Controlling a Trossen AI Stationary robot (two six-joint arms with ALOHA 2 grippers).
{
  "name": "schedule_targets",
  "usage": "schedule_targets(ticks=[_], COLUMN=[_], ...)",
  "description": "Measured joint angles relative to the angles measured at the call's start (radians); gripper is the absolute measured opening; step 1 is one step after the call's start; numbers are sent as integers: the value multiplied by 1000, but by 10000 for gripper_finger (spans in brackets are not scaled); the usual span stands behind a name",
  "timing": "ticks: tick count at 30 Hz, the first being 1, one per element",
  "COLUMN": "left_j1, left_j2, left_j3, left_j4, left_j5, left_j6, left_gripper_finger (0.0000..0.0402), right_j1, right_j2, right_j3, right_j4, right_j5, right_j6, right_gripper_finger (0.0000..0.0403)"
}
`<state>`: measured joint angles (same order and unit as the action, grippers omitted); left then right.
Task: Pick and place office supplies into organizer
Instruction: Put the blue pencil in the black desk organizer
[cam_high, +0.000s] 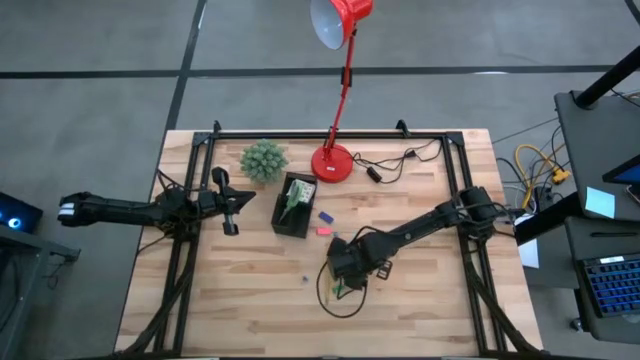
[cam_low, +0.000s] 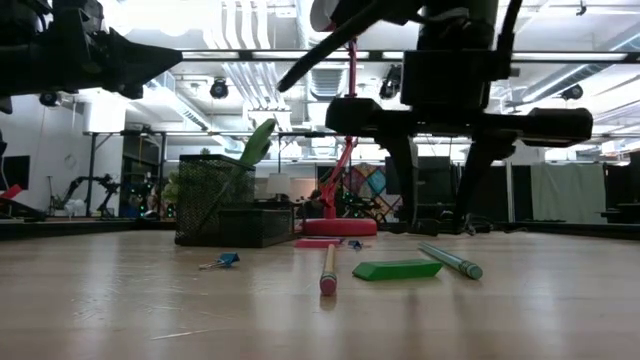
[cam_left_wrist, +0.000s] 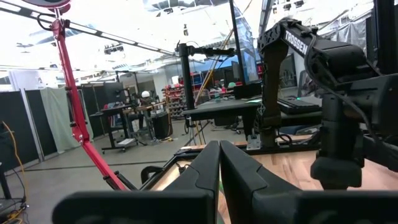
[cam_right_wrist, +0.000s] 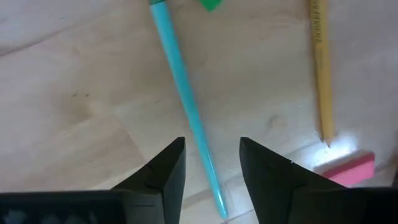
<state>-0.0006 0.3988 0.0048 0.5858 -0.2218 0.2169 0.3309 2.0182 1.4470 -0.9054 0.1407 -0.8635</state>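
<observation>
My right gripper (cam_high: 345, 280) hovers over the middle of the table, pointing down and open. In the right wrist view its fingers (cam_right_wrist: 211, 146) stand on either side of the green pen (cam_right_wrist: 186, 106) without touching it. The yellow pencil (cam_right_wrist: 320, 68), a green piece (cam_right_wrist: 211, 5) and a pink pad (cam_right_wrist: 348, 168) lie flat beside the pen. The black mesh organizer (cam_high: 293, 205) stands left of them, with a green leaf-shaped thing (cam_low: 258, 145) sticking up out of it. My left gripper (cam_high: 250, 200) is shut and raised, just left of the organizer.
The red lamp's base (cam_high: 333, 163) and the spiky plant (cam_high: 263, 160) stand behind the organizer. A pink pad (cam_high: 324, 230), a purple piece (cam_high: 324, 216) and a small blue clip (cam_low: 225, 260) lie between the organizer and my right gripper. A black cable loop (cam_high: 335, 305) lies near it.
</observation>
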Motion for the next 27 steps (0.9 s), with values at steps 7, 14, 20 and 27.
schedule_targets(ticks=[7,14,20,27], left_j1=[0,0,0,0], left_j2=[0,0,0,0], left_j3=[0,0,0,0], left_j4=[0,0,0,0], left_j5=[0,0,0,0], left_j6=[0,0,0,0], left_gripper_finger=[0,0,0,0], right_j1=[-14,-25,-30,-47], right_j2=[0,0,0,-1], right_j3=[-20,-40,-76,-82], right_j4=[-3,24,71,81], right_j5=[-22,-48,-73,-118], right_j6=[-78,-121,-143,-171], right_gripper_finger=[136,146,137,126])
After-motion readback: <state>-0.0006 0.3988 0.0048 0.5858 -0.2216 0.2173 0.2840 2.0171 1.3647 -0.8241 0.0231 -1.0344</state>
